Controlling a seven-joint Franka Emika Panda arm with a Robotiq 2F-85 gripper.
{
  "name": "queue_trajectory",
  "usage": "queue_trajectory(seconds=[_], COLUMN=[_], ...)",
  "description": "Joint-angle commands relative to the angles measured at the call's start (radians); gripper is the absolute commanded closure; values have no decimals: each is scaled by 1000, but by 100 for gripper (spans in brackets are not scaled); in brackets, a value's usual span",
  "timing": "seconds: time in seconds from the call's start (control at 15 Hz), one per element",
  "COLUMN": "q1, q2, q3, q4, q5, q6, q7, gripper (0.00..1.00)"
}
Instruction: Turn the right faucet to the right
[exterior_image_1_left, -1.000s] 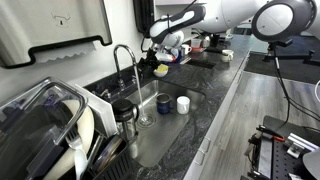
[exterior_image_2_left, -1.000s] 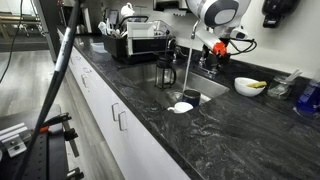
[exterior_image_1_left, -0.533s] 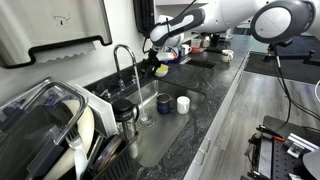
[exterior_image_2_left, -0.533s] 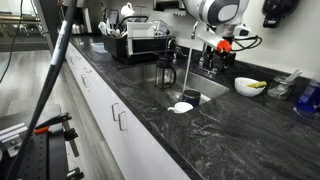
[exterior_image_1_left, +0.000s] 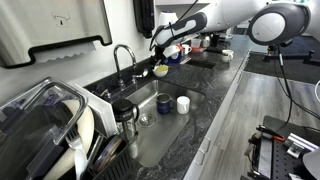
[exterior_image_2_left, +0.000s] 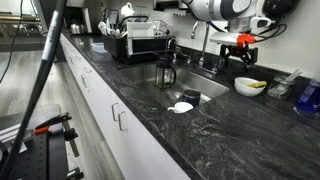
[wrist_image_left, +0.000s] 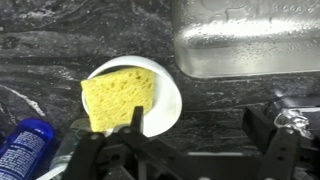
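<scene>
Two fingers (wrist_image_left: 135, 122) stand apart, holding nothing. Just below them a yellow sponge (wrist_image_left: 118, 100) lies in a white dish (wrist_image_left: 170, 100) on the counter (wrist_image_left: 60, 50). Well apart from the fingers, the right faucet (exterior_image_1_left: 123, 47) arches over the sink (exterior_image_1_left: 150, 135).

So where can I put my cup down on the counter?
The counter strip between the sink and the front edge is bare. Crowded behind the sink: faucet, bowl.
</scene>
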Motion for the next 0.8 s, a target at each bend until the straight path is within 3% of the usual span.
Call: queue_trajectory(seconds=[0.0, 0.33, 0.73], q1=[-28, -100, -98], q2=[36, -21, -118], q3=[11, 150, 174], q4=[55, 67, 113], q5=[-10, 126, 149], q6=[27, -194, -599], q7=[-39, -156, -141], gripper=[0, 0, 0])
